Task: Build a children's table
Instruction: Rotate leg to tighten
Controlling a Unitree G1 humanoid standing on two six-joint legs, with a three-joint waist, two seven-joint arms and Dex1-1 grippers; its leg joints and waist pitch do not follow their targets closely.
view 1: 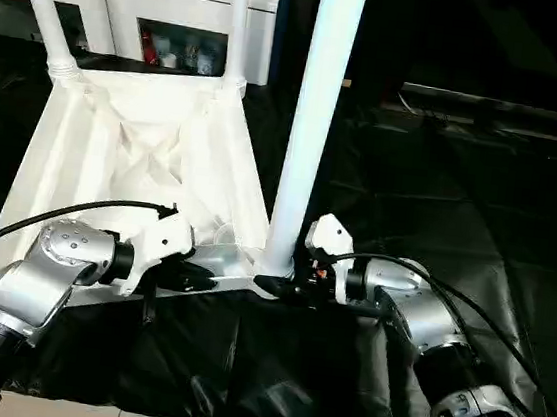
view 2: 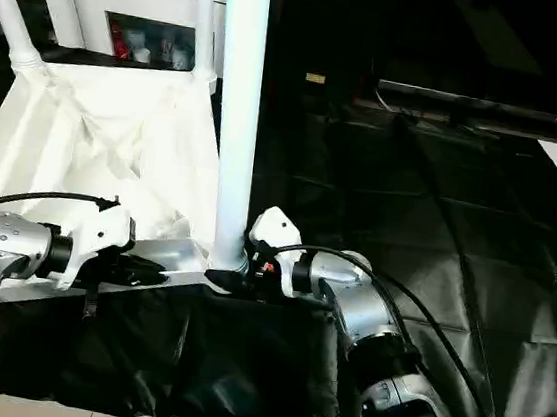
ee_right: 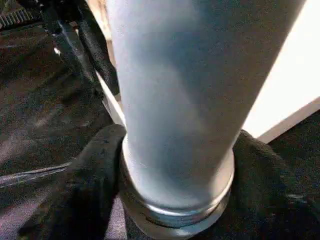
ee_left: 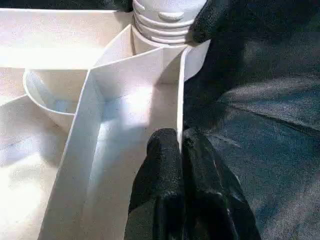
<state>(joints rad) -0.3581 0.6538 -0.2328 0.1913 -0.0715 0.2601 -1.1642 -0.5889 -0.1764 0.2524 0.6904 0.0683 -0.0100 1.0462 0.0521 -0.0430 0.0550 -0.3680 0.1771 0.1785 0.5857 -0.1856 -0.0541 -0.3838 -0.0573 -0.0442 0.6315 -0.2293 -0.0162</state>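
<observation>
Right wrist view looks straight along the right gripper [ee_right: 175,165] at the base of a white leg [view 1: 315,112]: its two black fingers [ee_right: 87,185] stand on either side of the leg's ribbed collar, wrapped round it just above the socket. They look pressed to the collar, so I judge this a grip on the leg, though the frames do not rule out a sliver of slack.

That leg stands upright, its long axis rising out of the near corner socket of the upturned table top [view 1: 74,145], which lies ribbed side up on the black-covered worktop [view 1: 458,219]. Two more legs [view 1: 42,1] rise from the far corners. The near leg sits directly ahead of the right fingers, between the two arms — the right arm is the one on it, its silver forearm reaching in level from the right, hand turned inward.

The left gripper [ee_left: 181,150] comes in low from the other side, forearm bent across the near edge. Its fingers are clenched on the thin upright rim wall [ee_left: 179,90] of the top, close beside the same socket, pinning the top down.

The coming move, in my judgement, turns on the leg's vertical axis: twisting or pressing it home while the left holds the top steady.
</observation>
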